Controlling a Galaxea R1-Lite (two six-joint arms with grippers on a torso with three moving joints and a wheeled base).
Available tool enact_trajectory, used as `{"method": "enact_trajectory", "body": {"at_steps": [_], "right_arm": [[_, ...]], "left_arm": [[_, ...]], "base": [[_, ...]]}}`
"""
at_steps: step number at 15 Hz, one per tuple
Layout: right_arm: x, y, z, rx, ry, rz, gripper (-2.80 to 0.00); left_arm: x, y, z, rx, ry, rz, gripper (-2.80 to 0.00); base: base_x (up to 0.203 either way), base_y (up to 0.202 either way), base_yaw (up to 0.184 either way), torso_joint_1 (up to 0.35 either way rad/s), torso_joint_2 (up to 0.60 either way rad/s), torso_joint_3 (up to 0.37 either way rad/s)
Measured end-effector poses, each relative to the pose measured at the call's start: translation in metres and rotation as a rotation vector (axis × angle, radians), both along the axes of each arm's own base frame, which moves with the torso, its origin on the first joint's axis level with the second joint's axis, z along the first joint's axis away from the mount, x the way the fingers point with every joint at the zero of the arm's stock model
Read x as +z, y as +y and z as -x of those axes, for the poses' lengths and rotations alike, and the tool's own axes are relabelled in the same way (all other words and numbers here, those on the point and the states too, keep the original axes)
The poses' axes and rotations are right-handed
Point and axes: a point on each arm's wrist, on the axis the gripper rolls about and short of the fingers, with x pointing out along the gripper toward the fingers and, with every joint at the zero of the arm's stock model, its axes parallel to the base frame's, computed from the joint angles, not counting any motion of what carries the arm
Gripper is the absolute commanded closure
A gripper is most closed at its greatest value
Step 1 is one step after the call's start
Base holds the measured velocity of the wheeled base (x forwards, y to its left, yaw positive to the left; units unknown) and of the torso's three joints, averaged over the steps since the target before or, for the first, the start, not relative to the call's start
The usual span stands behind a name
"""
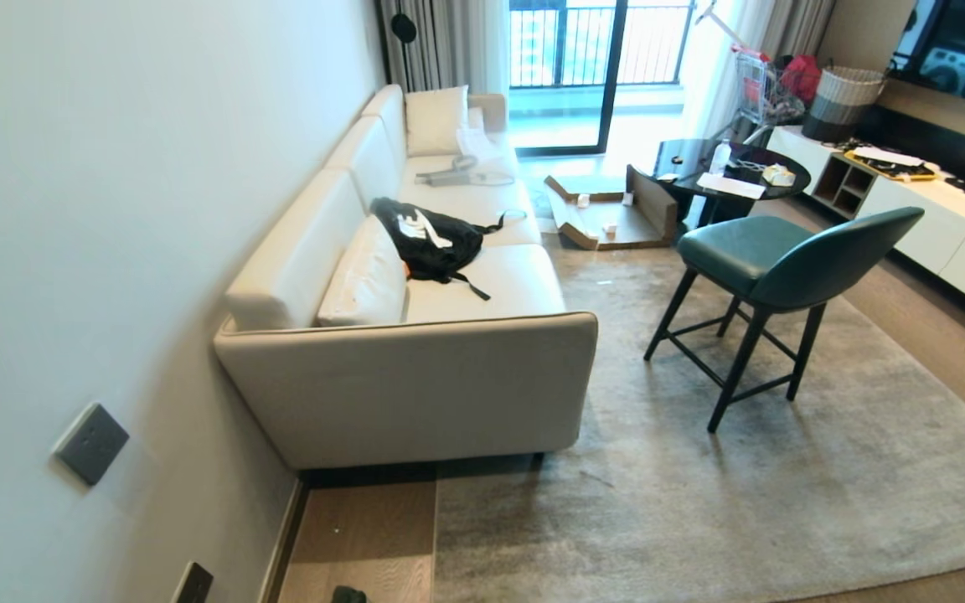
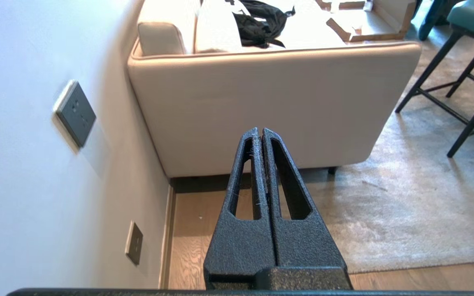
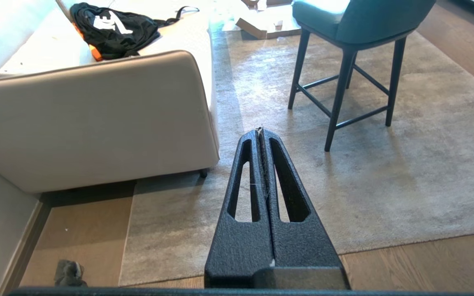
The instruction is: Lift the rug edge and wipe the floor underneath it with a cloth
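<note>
Living-room floor fills my views: one large pale grey mottled rug [image 1: 742, 494] on warm brown wood-plank floor [image 1: 357, 536], with one long cream sofa [image 1: 415, 385] against the white wall. I take the sofa as my landmark. The rug edge [image 3: 126, 238] runs straight out from under the sofa's near end, lying flat, with a bare strip of planks between it and the wall. One small grey terry cloth [image 3: 69, 273] sits crumpled on that strip, in front of the sofa's end, close to the skirting. On the sofa's seat lies one black bag [image 1: 432, 239]. Beside the sofa, on the rug, stands one teal chair [image 1: 771, 276] with dark legs. My left gripper [image 2: 263, 130] and right gripper [image 3: 259, 130] both hang above the floor, fingers pressed together, holding nothing.
</note>
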Motion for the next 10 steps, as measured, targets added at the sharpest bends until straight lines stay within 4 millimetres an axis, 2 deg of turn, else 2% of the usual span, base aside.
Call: {"method": "enact_trajectory", "body": {"at_steps": [3, 10], "right_arm": [[0.0, 0.0, 0.0, 0.0, 0.0, 0.0, 0.0], [0.0, 0.0, 0.0, 0.0, 0.0, 0.0, 0.0]], "left_arm": [[0.0, 0.0, 0.0, 0.0, 0.0, 0.0, 0.0], [0.0, 0.0, 0.0, 0.0, 0.0, 0.0, 0.0]], "base": [[0.0, 0.0, 0.0, 0.211, -0.51, -0.311], [0.0, 0.0, 0.0, 0.147, -0.35, -0.207]]}}
